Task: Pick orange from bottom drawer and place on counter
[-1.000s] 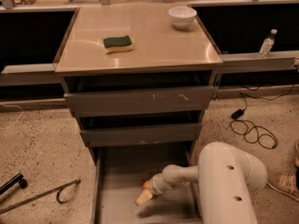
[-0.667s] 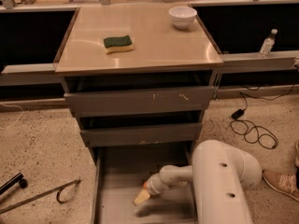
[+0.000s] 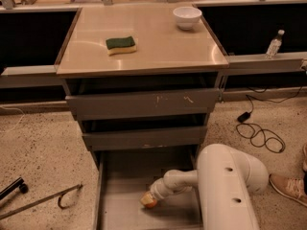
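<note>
The bottom drawer (image 3: 117,195) stands pulled out below two grey drawers, its flat grey floor showing. The orange (image 3: 149,202) lies on that floor near the middle, only a small part of it visible. My gripper (image 3: 147,199) reaches down into the drawer on the white arm (image 3: 225,186) and sits right on the orange, covering most of it. The counter (image 3: 158,42) is the glossy beige cabinet top above.
On the counter are a green and yellow sponge (image 3: 121,45) and a white bowl (image 3: 187,17). A black cable (image 3: 259,133) and a shoe (image 3: 288,186) lie on the speckled floor at right; a metal rod (image 3: 43,201) lies at left. A bottle (image 3: 274,44) stands on the right ledge.
The arm's big white link has shifted slightly left. The gripper stays at the orange in the bottom drawer.
</note>
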`<action>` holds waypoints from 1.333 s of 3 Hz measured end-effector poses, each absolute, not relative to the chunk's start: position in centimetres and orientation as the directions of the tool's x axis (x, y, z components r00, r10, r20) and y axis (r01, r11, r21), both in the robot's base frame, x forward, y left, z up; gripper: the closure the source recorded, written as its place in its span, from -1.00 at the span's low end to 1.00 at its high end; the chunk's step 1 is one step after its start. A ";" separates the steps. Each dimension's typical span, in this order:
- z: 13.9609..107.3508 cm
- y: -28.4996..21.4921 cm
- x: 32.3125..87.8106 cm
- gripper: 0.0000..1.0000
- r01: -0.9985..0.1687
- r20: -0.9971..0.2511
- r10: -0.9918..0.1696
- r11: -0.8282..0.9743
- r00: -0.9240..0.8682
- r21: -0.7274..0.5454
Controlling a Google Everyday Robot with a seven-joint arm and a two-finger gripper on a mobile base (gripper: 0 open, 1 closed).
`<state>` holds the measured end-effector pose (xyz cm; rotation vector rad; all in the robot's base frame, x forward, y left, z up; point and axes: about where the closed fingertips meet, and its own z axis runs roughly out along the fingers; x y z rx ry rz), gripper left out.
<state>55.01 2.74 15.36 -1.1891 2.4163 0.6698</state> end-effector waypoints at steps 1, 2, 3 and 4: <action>15.4 2.7 55.0 -0.24 -0.808 -0.512 -0.635 0.532 -0.579 0.253; 15.4 2.7 55.0 -0.70 -0.808 -0.512 -0.635 0.532 -0.579 0.253; 15.4 2.7 55.0 -1.00 -0.808 -0.512 -0.635 0.532 -0.579 0.253; 15.3 2.7 55.0 -1.00 -0.808 -0.512 -0.635 0.532 -0.579 0.253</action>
